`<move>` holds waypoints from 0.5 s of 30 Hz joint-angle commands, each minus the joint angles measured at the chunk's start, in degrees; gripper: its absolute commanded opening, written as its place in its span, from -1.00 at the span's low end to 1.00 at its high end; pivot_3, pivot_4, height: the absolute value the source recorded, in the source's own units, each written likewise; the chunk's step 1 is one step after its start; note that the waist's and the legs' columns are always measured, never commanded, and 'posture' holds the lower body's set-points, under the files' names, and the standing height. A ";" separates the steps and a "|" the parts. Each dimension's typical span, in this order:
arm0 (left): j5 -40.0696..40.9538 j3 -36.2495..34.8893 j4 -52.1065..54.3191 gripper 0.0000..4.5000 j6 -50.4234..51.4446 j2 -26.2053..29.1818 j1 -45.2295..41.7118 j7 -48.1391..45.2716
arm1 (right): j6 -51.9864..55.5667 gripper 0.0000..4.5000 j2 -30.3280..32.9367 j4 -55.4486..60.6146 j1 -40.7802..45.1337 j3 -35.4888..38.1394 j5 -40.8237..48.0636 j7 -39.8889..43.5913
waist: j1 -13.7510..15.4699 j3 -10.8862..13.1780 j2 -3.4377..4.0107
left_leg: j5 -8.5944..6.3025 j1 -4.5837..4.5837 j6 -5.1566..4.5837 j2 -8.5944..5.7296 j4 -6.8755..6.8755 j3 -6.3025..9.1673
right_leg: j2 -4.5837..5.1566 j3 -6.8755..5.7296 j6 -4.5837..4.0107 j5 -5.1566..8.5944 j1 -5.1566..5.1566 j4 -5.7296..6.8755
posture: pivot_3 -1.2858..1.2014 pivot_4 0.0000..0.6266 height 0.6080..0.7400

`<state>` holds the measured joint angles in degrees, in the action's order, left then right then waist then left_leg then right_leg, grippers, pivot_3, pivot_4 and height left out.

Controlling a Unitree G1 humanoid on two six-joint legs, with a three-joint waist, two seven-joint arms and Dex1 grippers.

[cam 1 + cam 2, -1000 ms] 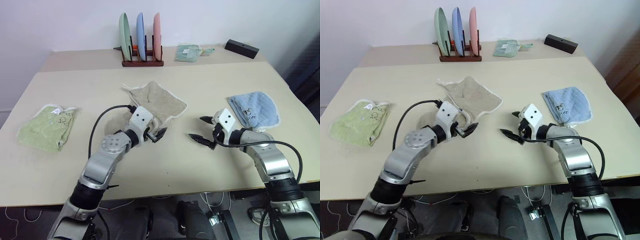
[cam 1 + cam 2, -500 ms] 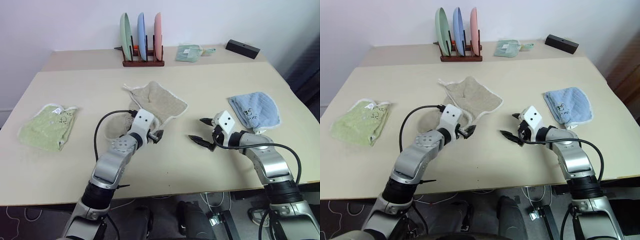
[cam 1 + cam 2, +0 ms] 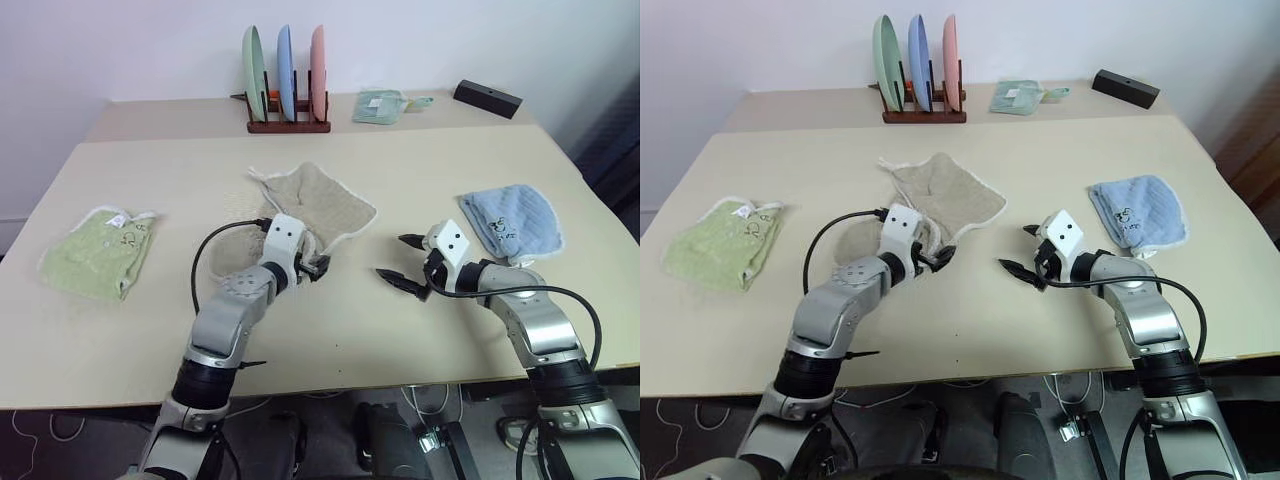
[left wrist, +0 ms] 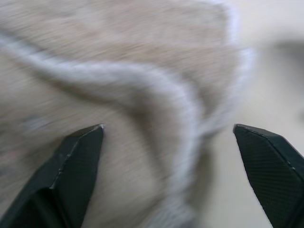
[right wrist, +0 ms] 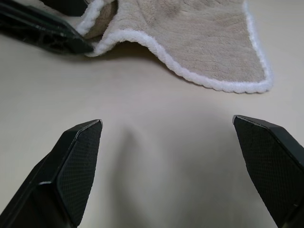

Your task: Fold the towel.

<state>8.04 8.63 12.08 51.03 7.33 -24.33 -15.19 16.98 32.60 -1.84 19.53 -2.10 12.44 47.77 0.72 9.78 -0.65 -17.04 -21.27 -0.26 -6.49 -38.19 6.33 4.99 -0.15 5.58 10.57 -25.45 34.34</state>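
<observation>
A: While the towel (image 3: 318, 203) lies crumpled in the middle of the counter (image 3: 400, 330), where is the left pincer (image 3: 318, 265)?

B: It is at the near edge of the towel, low over the white border. In the left wrist view its two fingers (image 4: 78, 164) stand apart, with the beige cloth and a curl of the white edging between them. It does not hold the cloth.

A: And the right pincer (image 3: 402, 263)?

B: It hangs over bare counter, near the towel's right corner but apart from it. Its fingers (image 5: 78, 161) are wide and nothing is between them. In the right wrist view the white-edged corner of the towel lies ahead of it, and the tip of the left pincer is seen there too.

A: What else is on the counter?

B: A green towel (image 3: 97, 253) lies at the robot's left and a blue towel (image 3: 511, 221) at its right, both well apart from the beige one. At the far side stand a rack with three plates (image 3: 287, 82), a small folded cloth (image 3: 380, 105) and a black box (image 3: 486, 97).
</observation>
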 commanded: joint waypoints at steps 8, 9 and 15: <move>-0.94 -0.20 0.58 -0.99 -2.14 1.07 -0.61 1.10 | -0.61 1.00 0.07 2.91 -0.51 0.61 0.33 -0.54 | 0.08 0.00 0.01 | 0.00 0.00 0.00 -0.02 -0.02 0.00 | 0.01 0.00 0.00 0.00 0.01 0.00 | 0.03 -0.52 1.00; -1.12 -0.07 0.63 -0.99 -2.19 1.44 -0.63 1.09 | -0.59 1.00 0.09 2.87 -0.41 0.60 0.30 -0.55 | 0.07 0.00 0.01 | 0.00 0.00 0.00 -0.02 -0.02 0.00 | 0.01 0.00 0.00 0.00 0.01 0.00 | 0.03 -0.52 1.00; 1.90 -4.68 8.70 -0.99 -6.47 6.98 5.39 -3.47 | -0.27 1.00 0.73 3.15 -0.17 0.93 0.39 -0.23 | -0.29 -0.02 0.03 | 0.00 0.01 0.00 0.01 0.04 -0.03 | 0.02 0.03 0.00 0.00 -0.03 0.00 | 0.03 -0.52 1.00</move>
<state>8.15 7.02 16.62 46.67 13.51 -19.73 -17.13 17.11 32.77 -1.15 18.80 -1.98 12.44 47.44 0.44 9.76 -0.61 -17.04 -21.28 -0.26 -6.47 -38.14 6.31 5.00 -0.12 5.57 10.57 -25.52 34.34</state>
